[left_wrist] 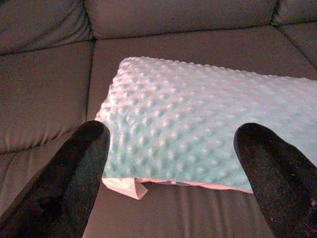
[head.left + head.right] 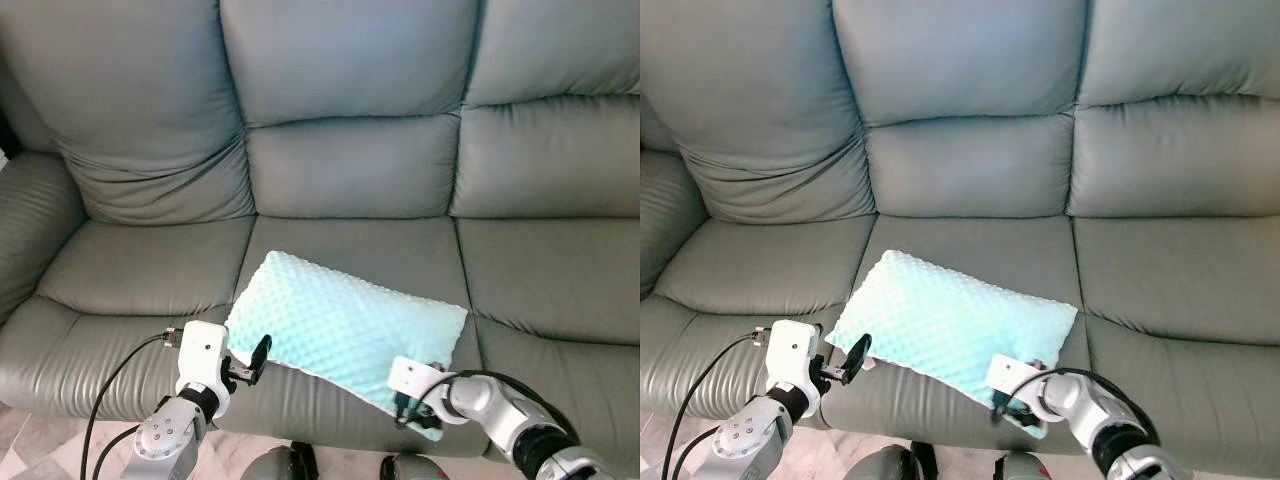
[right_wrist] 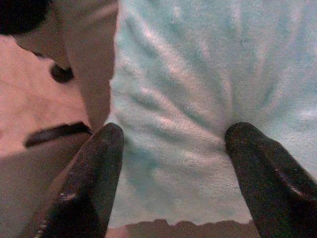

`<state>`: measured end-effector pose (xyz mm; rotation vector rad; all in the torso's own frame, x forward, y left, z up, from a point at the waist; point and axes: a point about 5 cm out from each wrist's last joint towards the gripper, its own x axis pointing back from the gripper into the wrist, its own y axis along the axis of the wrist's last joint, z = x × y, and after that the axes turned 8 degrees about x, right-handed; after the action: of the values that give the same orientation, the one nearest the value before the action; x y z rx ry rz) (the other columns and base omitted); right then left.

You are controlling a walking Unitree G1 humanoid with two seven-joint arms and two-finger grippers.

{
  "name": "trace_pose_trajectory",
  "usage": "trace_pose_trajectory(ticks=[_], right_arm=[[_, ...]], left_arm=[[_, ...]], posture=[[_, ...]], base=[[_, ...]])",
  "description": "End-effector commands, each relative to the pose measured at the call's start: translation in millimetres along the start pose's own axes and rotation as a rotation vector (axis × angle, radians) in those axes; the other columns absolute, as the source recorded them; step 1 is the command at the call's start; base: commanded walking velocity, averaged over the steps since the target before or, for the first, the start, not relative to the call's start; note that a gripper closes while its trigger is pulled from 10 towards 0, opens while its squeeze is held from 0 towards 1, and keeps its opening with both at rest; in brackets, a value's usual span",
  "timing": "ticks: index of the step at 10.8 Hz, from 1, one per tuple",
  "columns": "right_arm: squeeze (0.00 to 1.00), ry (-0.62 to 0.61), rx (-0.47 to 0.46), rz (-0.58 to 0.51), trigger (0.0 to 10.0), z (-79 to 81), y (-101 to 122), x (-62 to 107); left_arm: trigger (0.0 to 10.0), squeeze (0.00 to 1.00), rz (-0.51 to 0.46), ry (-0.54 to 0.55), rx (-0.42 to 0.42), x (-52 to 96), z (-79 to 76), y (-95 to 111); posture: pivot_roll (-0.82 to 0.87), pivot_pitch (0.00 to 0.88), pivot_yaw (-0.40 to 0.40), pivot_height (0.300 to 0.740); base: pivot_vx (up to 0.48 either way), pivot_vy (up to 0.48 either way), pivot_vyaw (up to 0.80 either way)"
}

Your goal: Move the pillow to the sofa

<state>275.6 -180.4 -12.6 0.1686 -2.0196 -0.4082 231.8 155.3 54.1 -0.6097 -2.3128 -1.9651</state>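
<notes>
The grey leather sofa (image 2: 350,160) stands wide in front of the robot, with three seats and three back cushions. The mint-green pillow (image 2: 345,325) with small bumps lies flat on the middle seat cushion, turned at an angle, and its near corner hangs a little over the front edge of the seat. So the pillow is already on the sofa, and I judge that it is still being set straight on the seat. The next move calls for the right arm to swing the pillow's near right corner back onto the seat. Both arms reach forward and low, bent at the elbow, one at each near corner of the pillow. The right gripper (image 2: 418,403) is at the near right corner, its fingers spread apart with the soft fabric between them, gripping the corner. The left gripper (image 2: 250,364) is just beside the near left edge, its fingers wide apart and holding nothing; a small white tag (image 1: 124,186) of the pillow shows between them, close to the seat.
</notes>
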Motion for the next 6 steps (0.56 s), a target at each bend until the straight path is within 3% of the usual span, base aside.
trace_pose_trajectory(ticks=[1, 4, 6], right_arm=[[0.00, -0.010, 0.022, 0.045, 0.0, 5.2, -9, -0.3], [0.00, -0.190, 0.015, 0.125, 0.0, -16.9, -26, 9.9], [0.00, -0.298, -0.004, 0.108, 0.0, -33.6, -24, 15.4]], left_arm=[[10.0, 0.00, 0.021, 0.014, -0.021, 4.2, 4.0, -3], [10.0, 0.00, 0.023, 0.019, -0.027, 4.6, 4.4, -3], [10.0, 0.00, 0.025, 0.024, -0.034, 4.3, 6.0, -3]], posture=[[-0.20, 0.220, 0.144, 0.740], [-0.19, 0.222, 0.147, 0.740], [-0.19, 0.221, 0.150, 0.740]], base=[[0.000, 0.000, 0.00], [0.000, 0.000, 0.00], [0.000, 0.000, 0.00]])
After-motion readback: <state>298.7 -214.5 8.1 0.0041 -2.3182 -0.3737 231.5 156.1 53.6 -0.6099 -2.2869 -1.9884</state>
